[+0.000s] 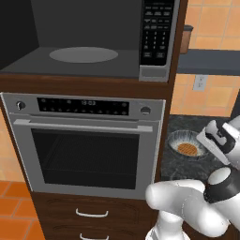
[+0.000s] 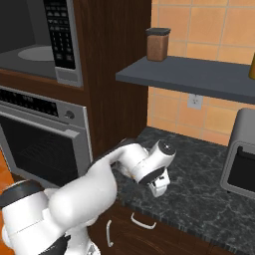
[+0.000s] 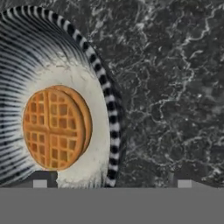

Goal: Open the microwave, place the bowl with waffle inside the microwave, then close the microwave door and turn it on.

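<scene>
The microwave [image 1: 93,61] stands open above the oven, its grey turntable [image 1: 83,55] bare and its keypad [image 1: 157,30] at the right. Its door [image 1: 14,33] is swung out to the left. The striped bowl [image 1: 187,144] sits on the dark stone counter right of the oven, with the round waffle [image 1: 187,149] inside. My gripper [image 1: 206,142] hovers just above the bowl's right side. In the hand view the gripper [image 3: 112,183] is open, its fingertips [image 3: 40,182] wide apart. The bowl's rim [image 3: 111,127] runs between them, and the waffle [image 3: 54,127] lies to the left.
The silver oven [image 1: 84,150] with bar handle fills the cabinet below the microwave, drawers beneath. A dark shelf [image 2: 199,74] carrying a brown jar [image 2: 158,45] hangs over the counter [image 2: 199,189]. A grey toaster oven [image 2: 243,159] stands at the counter's right.
</scene>
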Robot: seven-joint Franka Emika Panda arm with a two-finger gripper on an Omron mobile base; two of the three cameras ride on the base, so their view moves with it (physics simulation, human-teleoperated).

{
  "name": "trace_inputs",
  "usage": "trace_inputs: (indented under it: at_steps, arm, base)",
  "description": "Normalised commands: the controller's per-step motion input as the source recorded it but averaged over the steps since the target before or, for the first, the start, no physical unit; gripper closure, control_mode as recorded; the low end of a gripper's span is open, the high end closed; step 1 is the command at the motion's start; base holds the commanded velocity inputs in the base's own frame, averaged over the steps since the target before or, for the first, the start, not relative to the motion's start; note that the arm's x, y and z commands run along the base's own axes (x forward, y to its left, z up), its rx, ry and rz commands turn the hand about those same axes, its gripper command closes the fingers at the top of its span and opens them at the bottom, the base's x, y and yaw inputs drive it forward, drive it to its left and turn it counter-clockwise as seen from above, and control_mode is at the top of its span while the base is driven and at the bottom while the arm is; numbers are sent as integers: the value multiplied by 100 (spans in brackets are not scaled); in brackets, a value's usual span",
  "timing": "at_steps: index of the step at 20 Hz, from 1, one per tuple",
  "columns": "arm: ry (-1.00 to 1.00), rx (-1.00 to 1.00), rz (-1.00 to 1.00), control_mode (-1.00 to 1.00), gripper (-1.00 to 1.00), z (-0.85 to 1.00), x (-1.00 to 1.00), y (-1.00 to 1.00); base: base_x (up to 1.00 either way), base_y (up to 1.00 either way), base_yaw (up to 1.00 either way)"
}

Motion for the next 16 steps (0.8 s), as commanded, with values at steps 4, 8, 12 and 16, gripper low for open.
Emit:
trace_inputs:
  at_steps: [4,8,12,16]
  arm:
    - [10,16,0,-100,-100,-45,32,-8]
    - [4,14,0,-100,-100,-48,2,0]
    - [0,6,0,-100,-100,-35,-15,9]
    - [0,4,0,-100,100,-17,-7,4]
  base:
    - [0,0,0]
    - [0,0,0]
    - [0,0,0]
    - [0,0,0]
